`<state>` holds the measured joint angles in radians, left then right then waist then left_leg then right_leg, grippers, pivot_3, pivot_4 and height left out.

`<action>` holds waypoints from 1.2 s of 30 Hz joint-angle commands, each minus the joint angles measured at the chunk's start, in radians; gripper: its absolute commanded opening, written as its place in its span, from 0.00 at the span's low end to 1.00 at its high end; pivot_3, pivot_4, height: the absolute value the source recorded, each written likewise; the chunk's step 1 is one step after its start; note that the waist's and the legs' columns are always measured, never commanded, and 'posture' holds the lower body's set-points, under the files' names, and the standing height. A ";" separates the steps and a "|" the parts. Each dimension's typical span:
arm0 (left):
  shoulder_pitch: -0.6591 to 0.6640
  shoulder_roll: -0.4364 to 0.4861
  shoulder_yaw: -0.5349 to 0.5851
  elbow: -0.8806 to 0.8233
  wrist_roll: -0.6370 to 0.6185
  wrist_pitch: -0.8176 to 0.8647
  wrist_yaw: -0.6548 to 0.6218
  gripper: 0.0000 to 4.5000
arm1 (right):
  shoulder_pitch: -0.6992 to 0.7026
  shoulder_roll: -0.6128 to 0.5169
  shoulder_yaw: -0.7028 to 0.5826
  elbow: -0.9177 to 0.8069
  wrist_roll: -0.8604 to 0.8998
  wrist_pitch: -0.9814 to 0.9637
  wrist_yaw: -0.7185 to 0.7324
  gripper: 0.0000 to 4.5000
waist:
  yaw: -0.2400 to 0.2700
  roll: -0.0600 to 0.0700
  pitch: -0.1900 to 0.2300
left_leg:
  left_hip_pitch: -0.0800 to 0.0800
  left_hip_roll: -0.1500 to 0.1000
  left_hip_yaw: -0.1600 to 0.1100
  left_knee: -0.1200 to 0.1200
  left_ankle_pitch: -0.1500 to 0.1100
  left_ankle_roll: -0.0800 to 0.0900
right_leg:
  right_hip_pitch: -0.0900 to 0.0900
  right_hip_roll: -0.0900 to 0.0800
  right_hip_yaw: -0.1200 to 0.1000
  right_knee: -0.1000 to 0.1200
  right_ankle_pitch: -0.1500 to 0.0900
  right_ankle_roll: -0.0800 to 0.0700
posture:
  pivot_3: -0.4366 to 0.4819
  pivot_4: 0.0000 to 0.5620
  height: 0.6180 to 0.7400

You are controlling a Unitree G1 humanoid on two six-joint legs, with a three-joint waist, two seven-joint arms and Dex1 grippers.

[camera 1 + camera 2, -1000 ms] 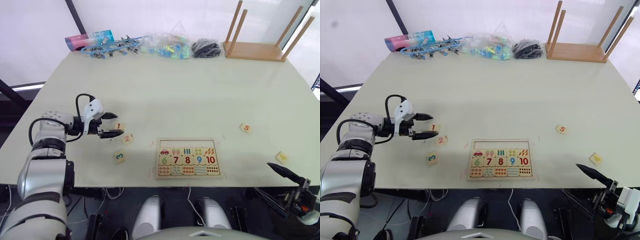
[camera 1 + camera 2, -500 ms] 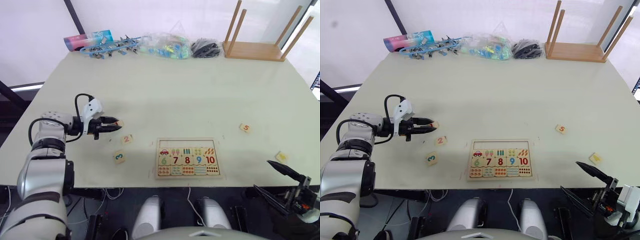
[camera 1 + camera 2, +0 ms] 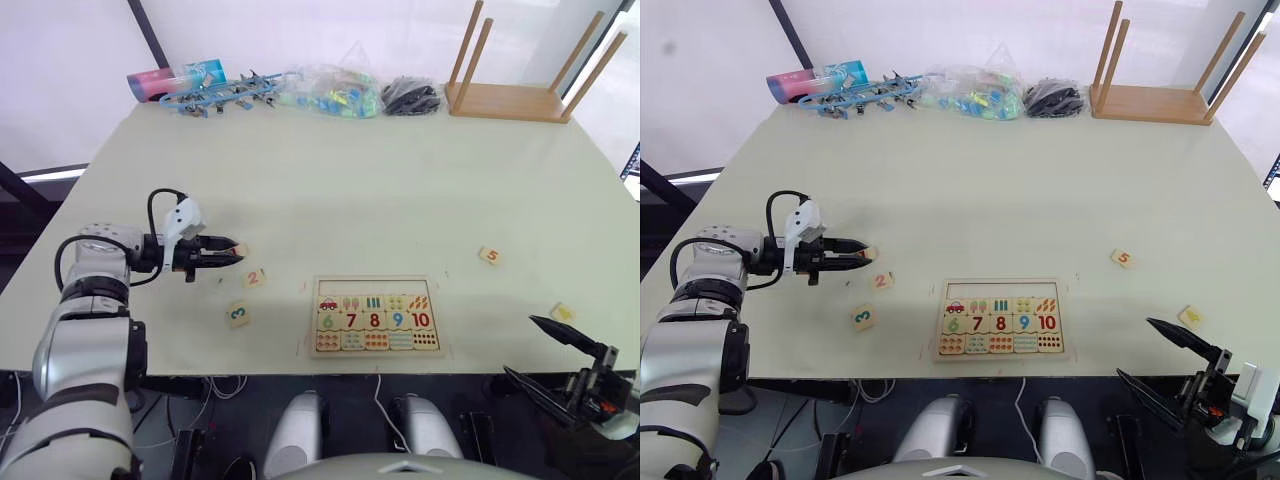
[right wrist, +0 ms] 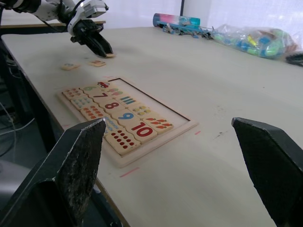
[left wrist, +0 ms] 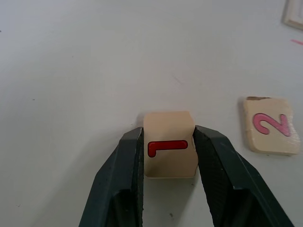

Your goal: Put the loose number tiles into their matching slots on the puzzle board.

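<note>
Jaws of the left gripper (image 5: 166,142) are now clamped on the red 1 tile (image 5: 169,144), one black finger on each side; a second ago they stood apart around it, just short of it. The tile sits on the worktop (image 3: 360,180) near the robot's left edge. The pink 2 tile (image 3: 254,278) lies just beside it, toward the puzzle board (image 3: 377,316), and the green 3 tile (image 3: 238,313) lies nearer the front edge; neither has moved. The board rests at the front centre with 6 to 10 in place. The orange 5 tile (image 3: 490,255) lies off to its right, and the yellow 4 tile (image 3: 563,313) further right by the edge. The right gripper (image 4: 177,156) hovers above table height at the front right corner, its jaws wide apart and holding nothing, as before. Along the far edge sit a bag of coloured pieces (image 3: 330,92), a pink and blue tube (image 3: 175,78), a black bundle (image 3: 412,97) and an upturned wooden stool (image 3: 530,75)
</note>
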<state>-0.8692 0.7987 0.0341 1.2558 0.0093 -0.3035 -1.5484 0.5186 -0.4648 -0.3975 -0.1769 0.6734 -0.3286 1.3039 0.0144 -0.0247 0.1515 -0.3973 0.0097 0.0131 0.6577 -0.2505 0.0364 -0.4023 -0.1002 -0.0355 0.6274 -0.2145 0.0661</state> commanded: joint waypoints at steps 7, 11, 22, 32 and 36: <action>0.028 0.103 -0.131 -0.329 -0.221 0.170 -0.066 0.36 | -0.022 -0.016 0.019 -0.022 0.020 0.018 0.016 1.00 | 0.001 0.000 0.000 | -0.001 0.002 -0.002 0.002 0.000 0.000 | 0.000 0.000 0.001 0.001 0.000 0.000 | 0.48 0.27 1.00; 0.062 0.155 -0.221 -0.554 -0.318 0.358 -0.066 0.36 | -0.039 -0.020 0.029 -0.009 0.015 0.020 0.022 1.00 | 0.000 0.000 0.000 | -0.001 0.002 -0.003 0.003 0.000 0.000 | 0.000 0.000 0.003 0.001 0.000 0.000 | 0.48 0.27 1.00; 0.146 0.145 -0.231 -0.999 -0.317 0.600 -0.038 0.36 | -0.058 -0.025 0.048 -0.021 0.017 0.031 0.026 1.00 | 0.000 0.001 0.001 | -0.002 0.002 -0.006 0.008 0.000 0.000 | 0.001 0.013 0.018 0.001 -0.001 -0.003 | 0.48 0.27 1.00; 0.211 0.078 -0.293 -1.311 -0.236 0.738 0.110 0.36 | -0.061 -0.037 0.048 -0.038 0.026 0.039 0.034 1.00 | 0.002 0.001 0.001 | -0.002 0.002 -0.005 0.009 0.000 0.001 | 0.001 0.017 0.027 0.001 -0.002 -0.003 | 0.48 0.27 1.00; 0.225 0.041 -0.337 -1.403 -0.199 0.818 0.182 0.36 | -0.061 -0.033 0.053 -0.036 0.020 0.031 0.032 1.00 | 0.001 0.001 0.001 | -0.002 0.002 -0.006 0.010 -0.001 0.001 | 0.002 0.021 0.031 0.001 -0.002 -0.002 | 0.48 0.27 1.00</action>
<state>-0.6416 0.8421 -0.2964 -0.0892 -0.2027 0.4816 -1.3970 0.4540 -0.4942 -0.3355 -0.1866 0.6801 -0.2862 1.3283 0.0158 -0.0240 0.1522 -0.3989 0.0114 0.0072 0.6679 -0.2510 0.0374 -0.3998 -0.0786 -0.0039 0.6286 -0.2169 0.0646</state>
